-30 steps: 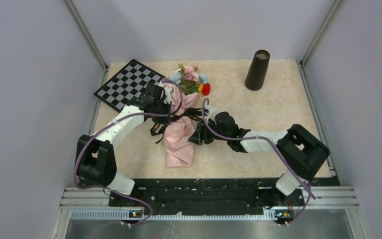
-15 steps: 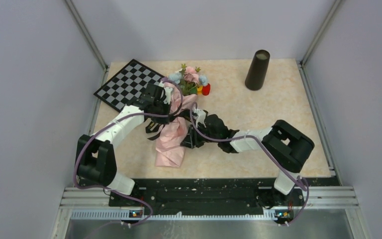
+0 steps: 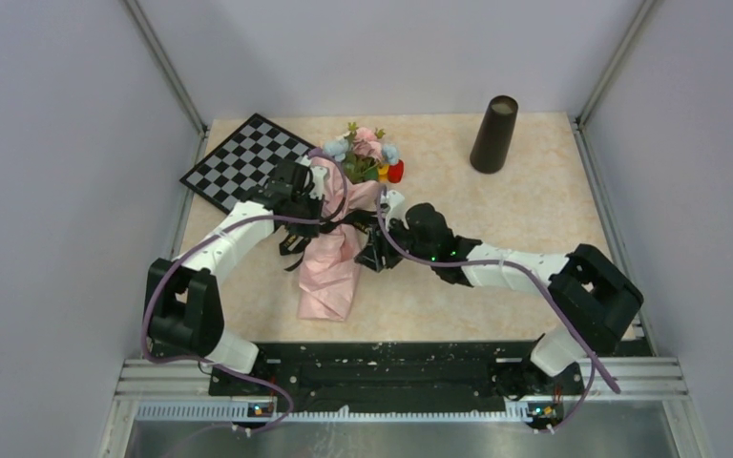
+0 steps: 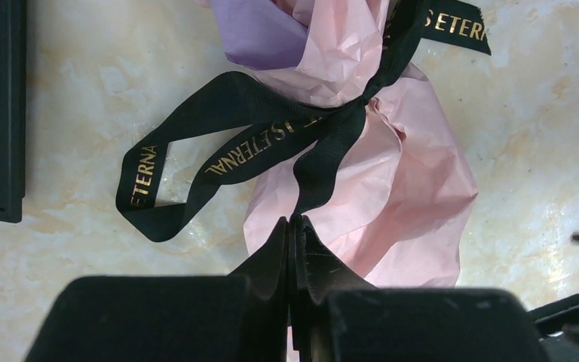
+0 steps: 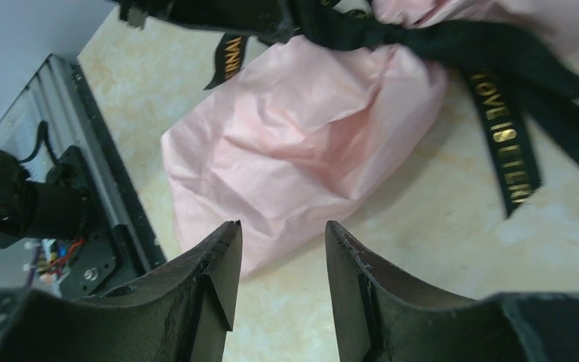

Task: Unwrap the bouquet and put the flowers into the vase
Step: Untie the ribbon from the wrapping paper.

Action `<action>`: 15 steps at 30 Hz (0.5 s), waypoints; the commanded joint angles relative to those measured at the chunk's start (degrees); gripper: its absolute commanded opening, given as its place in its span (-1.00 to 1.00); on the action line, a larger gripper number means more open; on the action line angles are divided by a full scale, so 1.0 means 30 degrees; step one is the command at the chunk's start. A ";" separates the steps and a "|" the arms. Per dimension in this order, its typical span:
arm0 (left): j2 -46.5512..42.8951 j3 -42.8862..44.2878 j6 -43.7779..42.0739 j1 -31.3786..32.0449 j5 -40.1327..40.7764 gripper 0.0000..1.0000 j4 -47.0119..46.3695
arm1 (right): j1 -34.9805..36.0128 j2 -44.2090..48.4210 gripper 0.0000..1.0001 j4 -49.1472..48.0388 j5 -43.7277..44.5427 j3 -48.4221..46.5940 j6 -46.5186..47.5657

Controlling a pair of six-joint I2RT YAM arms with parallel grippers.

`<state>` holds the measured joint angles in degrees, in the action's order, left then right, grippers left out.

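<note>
The tip of the crinkled pink paper bouquet (image 3: 336,258) has swung left since a second ago. It lies mid-way on the pale marbled desk (image 3: 496,210), flower heads (image 3: 367,148) pointing to the far wall. The left fingers (image 4: 271,256) are pinched on its black gold-lettered ribbon (image 4: 256,143). The right fingers (image 5: 215,279) stand apart over the paper and are empty, that arm's elbow now further right.

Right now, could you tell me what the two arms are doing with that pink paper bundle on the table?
The left gripper is shut on a tail of the black gold-lettered ribbon tied around the pink crinkled-paper bouquet, which lies on the table. The ribbon is still knotted. The right gripper hangs open near the wrap's narrow end, holding nothing. The pink, white and blue flowers are in the wrap; the tall dark vase stands apart, far right.
</note>
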<state>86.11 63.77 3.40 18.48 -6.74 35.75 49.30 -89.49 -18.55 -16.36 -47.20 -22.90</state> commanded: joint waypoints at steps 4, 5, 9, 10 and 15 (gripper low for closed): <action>-0.0792 0.0088 -0.0413 -0.0357 -0.0907 -1.00 0.0095 | -0.2419 0.0650 -0.06 0.1179 0.0632 -0.0281 0.3388; -0.0853 0.0052 -0.0428 -0.0385 -0.0963 -1.00 0.0096 | -0.2552 0.0494 -0.06 0.1191 0.0833 -0.0305 0.3880; -0.0983 -0.0083 -0.0485 -0.0445 -0.1528 -1.00 0.0097 | -0.2579 -0.0299 -0.06 0.0790 0.1783 -0.0579 0.4876; -0.0979 -0.0094 -0.0492 -0.0447 -0.1604 -1.00 0.0096 | -0.2576 -0.0511 -0.06 0.0487 0.1918 -0.0584 0.4943; -0.0843 -0.0067 -0.0488 -0.0447 -0.1783 -1.00 0.0176 | -0.2561 -0.1786 -0.09 -0.1671 0.1997 -0.0502 0.4711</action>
<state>85.34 63.61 2.79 17.39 -10.33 36.32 41.41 -92.12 -16.91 -11.51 -47.66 -10.28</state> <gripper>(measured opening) 0.010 0.461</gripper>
